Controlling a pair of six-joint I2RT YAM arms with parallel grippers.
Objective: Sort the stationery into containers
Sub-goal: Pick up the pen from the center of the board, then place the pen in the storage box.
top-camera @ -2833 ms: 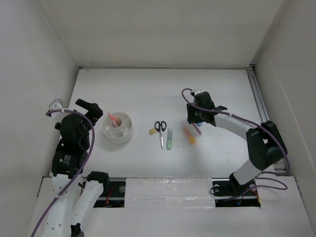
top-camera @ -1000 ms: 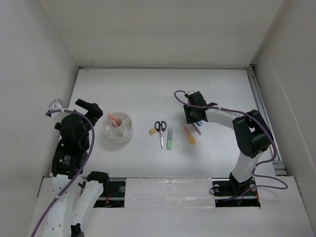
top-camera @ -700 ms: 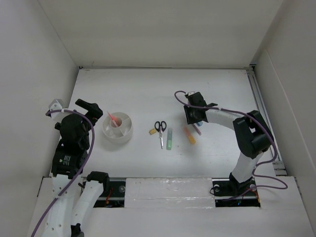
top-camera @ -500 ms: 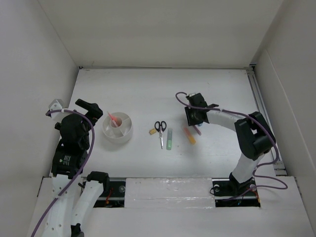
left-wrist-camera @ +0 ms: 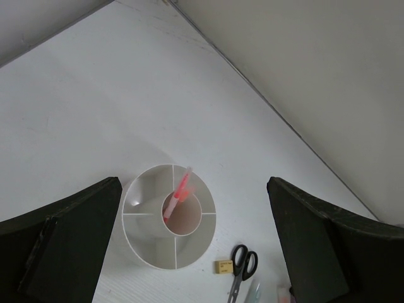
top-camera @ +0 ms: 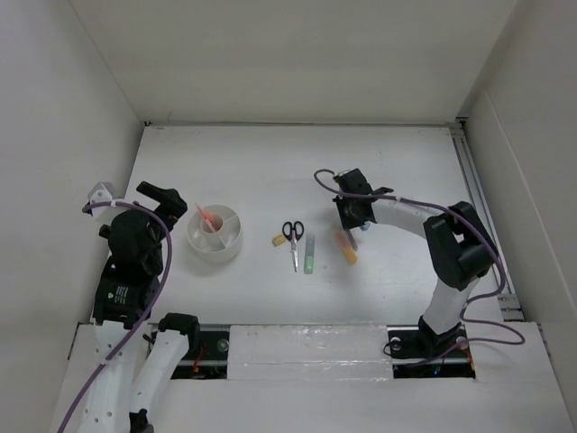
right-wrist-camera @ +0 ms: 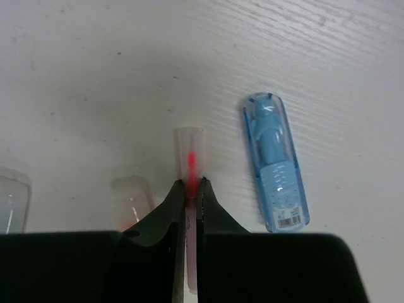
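Now a pen sits pinched in the right tool, far from the tub

Down at the table (top-camera: 270, 171), the right tool (right-wrist-camera: 188, 190) is closed to a narrow gap with a thin pen (right-wrist-camera: 189, 146) between its pads, which press on both sides of the barrel. The pen's clear cap and red tip poke out ahead of the fingers. It seems to lie flat on the table, though the wrist view cannot settle that. It sits well apart from the tub (top-camera: 213, 253), on the far side of the scissors (top-camera: 293, 240) from it. A blue marker (right-wrist-camera: 275, 188) lies just beside the pen without touching, farther again from the tub. An orange marker (top-camera: 347, 249) lies beside the pen on the tub's side. Between these and the tub are a green marker (top-camera: 309, 256), the scissors, and an eraser (top-camera: 279, 240), which is nearest the tub.

The left tool (top-camera: 168, 200) hangs wide and empty beside the tub, on the side away from the scissors. One other pen (left-wrist-camera: 181, 191) leans in the tub's round middle cell.

By its looks the pen is light, stiff and smooth-sided. It should lift easily but may swivel or slip in the pinch. How far along the barrel the grip sits is hidden by the tool. A hold near mid-barrel would carry it level, while one near the cap could let the tail droop and catch the orange marker. The likely step is to lift it clear and carry it to the tub, probably to the middle cell.
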